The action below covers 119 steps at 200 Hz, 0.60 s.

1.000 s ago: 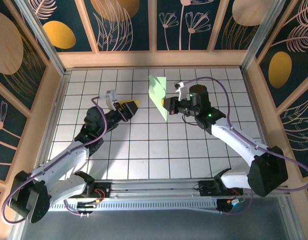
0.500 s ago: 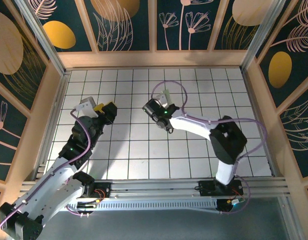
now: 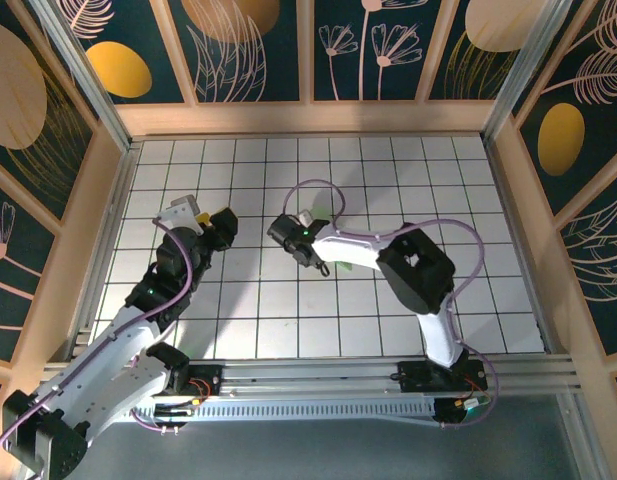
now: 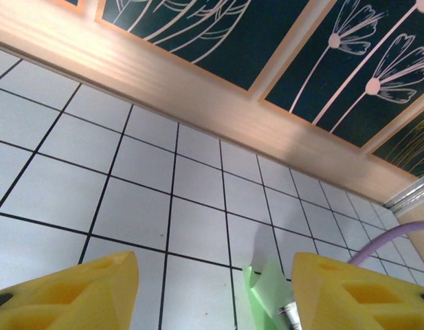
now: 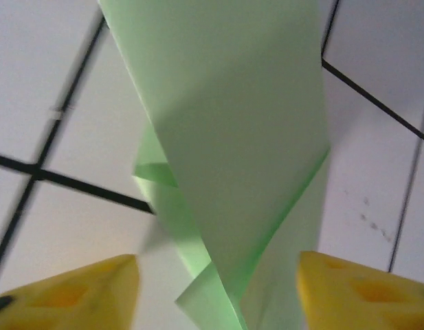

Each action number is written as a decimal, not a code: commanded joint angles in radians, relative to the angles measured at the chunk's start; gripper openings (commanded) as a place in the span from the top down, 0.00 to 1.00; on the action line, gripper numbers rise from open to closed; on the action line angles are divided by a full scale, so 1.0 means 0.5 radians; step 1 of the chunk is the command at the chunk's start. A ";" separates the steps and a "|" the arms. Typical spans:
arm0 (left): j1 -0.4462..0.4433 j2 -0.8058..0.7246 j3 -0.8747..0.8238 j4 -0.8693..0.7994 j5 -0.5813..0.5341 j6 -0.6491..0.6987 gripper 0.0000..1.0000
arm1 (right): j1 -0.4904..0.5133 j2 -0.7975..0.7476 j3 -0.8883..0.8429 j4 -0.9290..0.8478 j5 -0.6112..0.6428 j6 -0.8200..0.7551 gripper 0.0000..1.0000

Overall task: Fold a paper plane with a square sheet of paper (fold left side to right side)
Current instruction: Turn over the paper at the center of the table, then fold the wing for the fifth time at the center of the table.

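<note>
The right hand (image 5: pixel 215 289) was released, with the creased green sheet of paper (image 5: pixel 232 137) between its spread fingers; the left hand (image 4: pixel 215 282), also released, held nothing.

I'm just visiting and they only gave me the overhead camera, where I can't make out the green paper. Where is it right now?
Observer: On the right wrist camera the green paper sits straight ahead of the right gripper, between its two yellow fingers.
Visitor: Is the gripper squeezing it?
Observer: No. The fingers stand apart, one on either side, with a gap to the paper on both sides.
Visitor: Is the paper one flat sheet?
Observer: No. Up close it shows overlapping folded layers above the white tiles.
</note>
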 commanded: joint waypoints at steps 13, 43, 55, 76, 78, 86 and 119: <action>-0.004 0.076 0.022 0.097 0.111 -0.029 0.38 | -0.176 -0.482 -0.174 0.243 -0.545 0.093 0.19; -0.004 0.251 -0.024 0.262 0.299 -0.143 0.38 | -0.417 -0.822 -0.439 0.474 -0.900 0.181 0.12; -0.004 0.344 -0.031 0.321 0.375 -0.194 0.38 | -0.532 -0.941 -0.560 0.595 -1.040 0.215 0.11; -0.004 0.560 -0.027 0.446 0.540 -0.296 0.39 | -0.742 -1.102 -0.785 0.800 -1.271 0.295 0.11; -0.007 0.586 -0.023 0.458 0.557 -0.305 0.39 | -0.746 -1.115 -0.804 0.813 -1.288 0.301 0.11; -0.007 0.691 0.006 0.464 0.606 -0.350 0.41 | -0.850 -1.160 -0.880 0.888 -1.364 0.342 0.11; -0.033 1.137 0.161 0.558 0.814 -0.477 0.44 | -1.131 -1.244 -1.163 1.162 -1.647 0.504 0.14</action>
